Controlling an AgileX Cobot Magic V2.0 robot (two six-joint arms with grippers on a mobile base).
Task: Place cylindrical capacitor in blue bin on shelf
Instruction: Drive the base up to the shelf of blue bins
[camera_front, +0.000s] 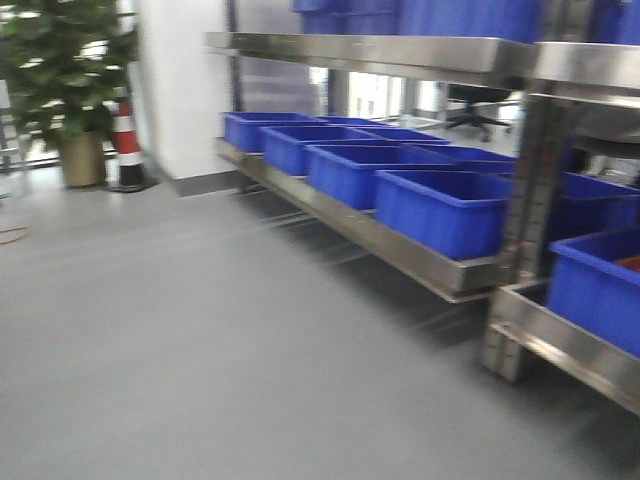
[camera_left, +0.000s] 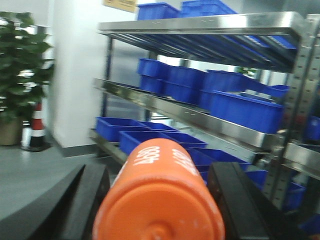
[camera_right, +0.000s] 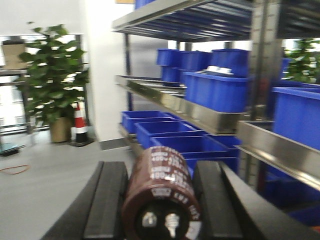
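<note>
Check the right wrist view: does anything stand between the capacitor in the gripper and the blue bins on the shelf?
Nothing visible does. The capacitor sits clamped in the right gripper, and only open floor lies between it and the lowest blue bins on the shelf. The orange cylinder in the left gripper does not show there.

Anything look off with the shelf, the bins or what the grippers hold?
Nothing stands out. The blue bins sit in an even row on the shelf, the cylindrical capacitor lies gripped in the right gripper, and the orange 4680 cylinder in the left gripper. The pictures are blurred, so small faults would not show.
</note>
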